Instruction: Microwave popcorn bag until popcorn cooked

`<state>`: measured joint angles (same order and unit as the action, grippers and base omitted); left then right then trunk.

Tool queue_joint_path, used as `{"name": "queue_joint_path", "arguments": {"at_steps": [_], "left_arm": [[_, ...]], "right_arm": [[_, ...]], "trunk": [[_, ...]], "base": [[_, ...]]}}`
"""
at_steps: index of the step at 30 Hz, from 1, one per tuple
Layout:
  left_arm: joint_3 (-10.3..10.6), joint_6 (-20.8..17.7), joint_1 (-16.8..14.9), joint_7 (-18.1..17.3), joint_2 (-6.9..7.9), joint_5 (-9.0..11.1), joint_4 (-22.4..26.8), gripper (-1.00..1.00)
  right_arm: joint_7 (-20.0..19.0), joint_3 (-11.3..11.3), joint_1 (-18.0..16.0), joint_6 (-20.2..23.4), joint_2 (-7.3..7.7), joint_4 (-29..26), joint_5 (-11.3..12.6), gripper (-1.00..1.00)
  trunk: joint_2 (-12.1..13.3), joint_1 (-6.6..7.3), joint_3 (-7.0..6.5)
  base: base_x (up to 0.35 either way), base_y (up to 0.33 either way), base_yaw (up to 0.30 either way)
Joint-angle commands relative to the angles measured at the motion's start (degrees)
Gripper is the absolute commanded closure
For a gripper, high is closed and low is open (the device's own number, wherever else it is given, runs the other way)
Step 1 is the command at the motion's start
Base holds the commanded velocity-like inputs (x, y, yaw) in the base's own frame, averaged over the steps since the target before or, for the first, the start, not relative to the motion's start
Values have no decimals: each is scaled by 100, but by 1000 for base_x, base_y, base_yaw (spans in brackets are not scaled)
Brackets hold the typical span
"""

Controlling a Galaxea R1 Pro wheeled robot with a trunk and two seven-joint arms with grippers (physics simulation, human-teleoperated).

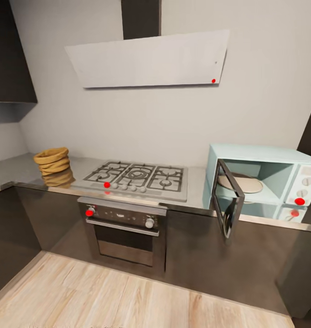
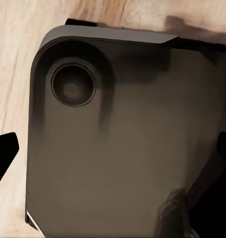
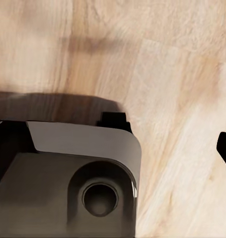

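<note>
Head view: the popcorn bag (image 1: 52, 161) stands upright on the grey counter (image 1: 18, 168), left of the gas hob (image 1: 138, 179). The oven (image 1: 124, 230) sits below the hob, the white hood (image 1: 148, 59) above it. The mint-blue microwave (image 1: 265, 180) rests on the counter right of the hob, its dark glass door (image 1: 227, 198) swung open, a pale turntable (image 1: 241, 183) visible inside.

Left wrist view: the camera looks down on the robot's dark base (image 2: 117, 139) over wooden floor (image 2: 13, 74). Dark finger edges show at the frame sides; I cannot tell the left gripper's state, and the bag's place relative to it cannot be judged.

Right wrist view: base corner (image 3: 68, 168) and wooden floor (image 3: 167, 74); the right gripper's state likewise cannot be told.
</note>
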<state>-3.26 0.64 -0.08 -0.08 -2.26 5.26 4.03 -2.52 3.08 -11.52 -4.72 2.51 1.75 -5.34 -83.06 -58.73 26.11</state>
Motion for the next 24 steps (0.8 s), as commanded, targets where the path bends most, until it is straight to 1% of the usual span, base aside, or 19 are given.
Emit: {"name": "queue_joint_path", "arguments": {"at_steps": [1, 13, 16, 19, 24], "left_arm": [[-34, 7, -1, -1, -2, 50, 2, -100], [-50, 13, -1, 9, -1, 68, 6, -100], [-59, 15, -1, 44, 5, 134, 10, -100], [-60, 15, -1, 51, 6, 248, 10, -100], [-60, 15, -1, 52, -2, 289, 8, -100]], "right_arm": [[-12, 35, -8, -33, 3, 19, -55, -100], [-12, 35, -8, -7, 4, 19, -55, -100], [-12, 35, -8, -3, 4, 19, -55, -100], [-12, 35, -8, -3, 4, 19, -55, -100], [-12, 35, -8, -3, 4, 19, -55, -100]], "trunk": [[-3, 0, 2], [-3, 0, -34], [-3, 0, -43], [-3, 0, -52], [-3, 0, -68]], "base": [[0, 0, 270], [0, 0, 270], [0, 0, 270], [0, 0, 270], [0, 0, 270]]}}
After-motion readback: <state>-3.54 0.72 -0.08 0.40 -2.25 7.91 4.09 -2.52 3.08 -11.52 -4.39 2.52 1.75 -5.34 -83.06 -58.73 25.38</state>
